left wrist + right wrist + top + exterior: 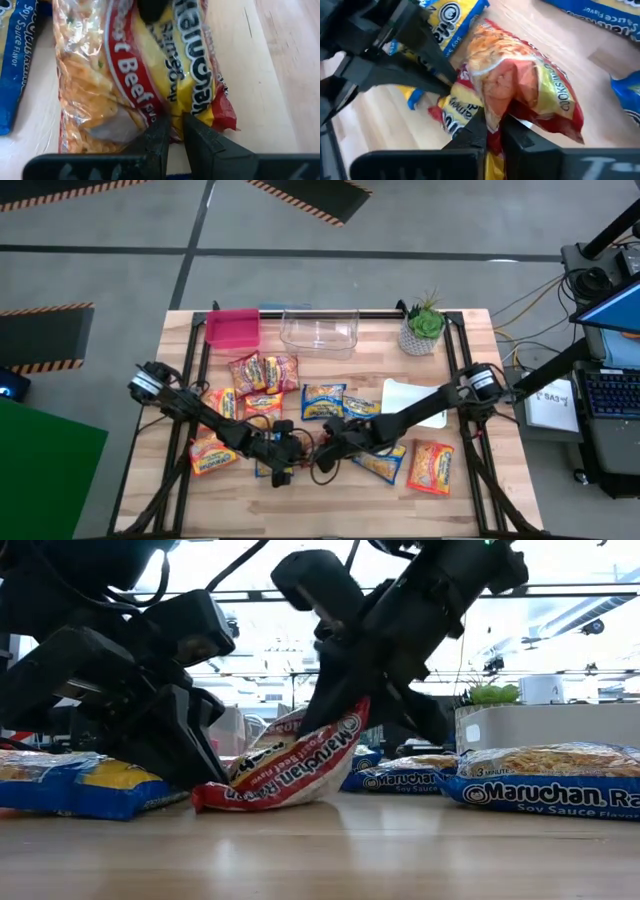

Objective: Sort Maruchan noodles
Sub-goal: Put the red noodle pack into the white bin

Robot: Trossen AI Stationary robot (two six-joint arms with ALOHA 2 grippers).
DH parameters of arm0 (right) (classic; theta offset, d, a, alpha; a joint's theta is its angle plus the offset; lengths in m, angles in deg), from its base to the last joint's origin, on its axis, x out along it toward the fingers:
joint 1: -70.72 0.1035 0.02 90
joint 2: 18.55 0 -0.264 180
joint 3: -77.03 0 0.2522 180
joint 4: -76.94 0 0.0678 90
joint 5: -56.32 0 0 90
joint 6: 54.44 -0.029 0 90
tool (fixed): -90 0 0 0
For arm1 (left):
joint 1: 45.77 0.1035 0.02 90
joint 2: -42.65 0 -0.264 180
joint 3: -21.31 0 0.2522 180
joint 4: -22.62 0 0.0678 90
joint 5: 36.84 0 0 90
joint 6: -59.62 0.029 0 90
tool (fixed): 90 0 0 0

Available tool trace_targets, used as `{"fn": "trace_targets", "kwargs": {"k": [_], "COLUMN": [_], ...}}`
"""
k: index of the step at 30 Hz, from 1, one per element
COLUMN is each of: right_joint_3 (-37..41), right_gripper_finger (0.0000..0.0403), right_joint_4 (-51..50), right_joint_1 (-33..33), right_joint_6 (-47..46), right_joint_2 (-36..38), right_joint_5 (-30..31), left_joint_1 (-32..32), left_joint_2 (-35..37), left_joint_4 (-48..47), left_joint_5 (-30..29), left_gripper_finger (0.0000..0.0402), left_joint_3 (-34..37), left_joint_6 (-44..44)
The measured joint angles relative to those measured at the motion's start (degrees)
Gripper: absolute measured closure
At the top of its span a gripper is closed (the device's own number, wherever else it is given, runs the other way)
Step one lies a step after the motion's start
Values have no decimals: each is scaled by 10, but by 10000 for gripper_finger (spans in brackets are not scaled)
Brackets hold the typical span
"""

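Observation:
A red roast-beef Maruchan noodles packet [290,768] stands tilted on its edge on the wooden table, caught between both arms near the table's front middle. My left gripper [172,127] is shut on one end seam of this packet [150,65]. My right gripper [492,125] is shut on the opposite end of the same packet [530,90], lifting that end. In the high view the left gripper [285,448] and right gripper [328,455] meet tip to tip, hiding most of the packet.
Other noodle packets lie around: red ones [262,372], blue ones [323,402], an orange one [431,465], one at the left [212,452]. A pink bin [232,328], a clear bin [320,330] and a potted plant [424,328] line the back edge.

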Motion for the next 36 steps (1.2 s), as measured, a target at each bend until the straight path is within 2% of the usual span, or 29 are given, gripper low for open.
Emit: {"fn": "trace_targets", "kwargs": {"k": [9, 16, 25, 36], "right_joint_3": [0, 0, 0, -1], "right_gripper_finger": [390, 391, 391, 391], "right_joint_4": [-65, -159, -237, -386], "right_joint_1": [-1, -1, -5, -12], "right_joint_6": [3, -23, -65, -136], "right_joint_2": [81, 161, 273, 425], "right_joint_5": [-30, -32, -39, -62], "left_joint_1": [-6, -6, 10, 52], "left_joint_2": [68, 124, 196, 282], "left_joint_4": [-30, -44, -43, -57], "left_joint_5": [0, -2, -3, -5], "left_gripper_finger": [363, 363, 363, 363], "left_joint_3": [0, 0, -6, -51], "left_joint_6": [37, 79, 196, 329]}}
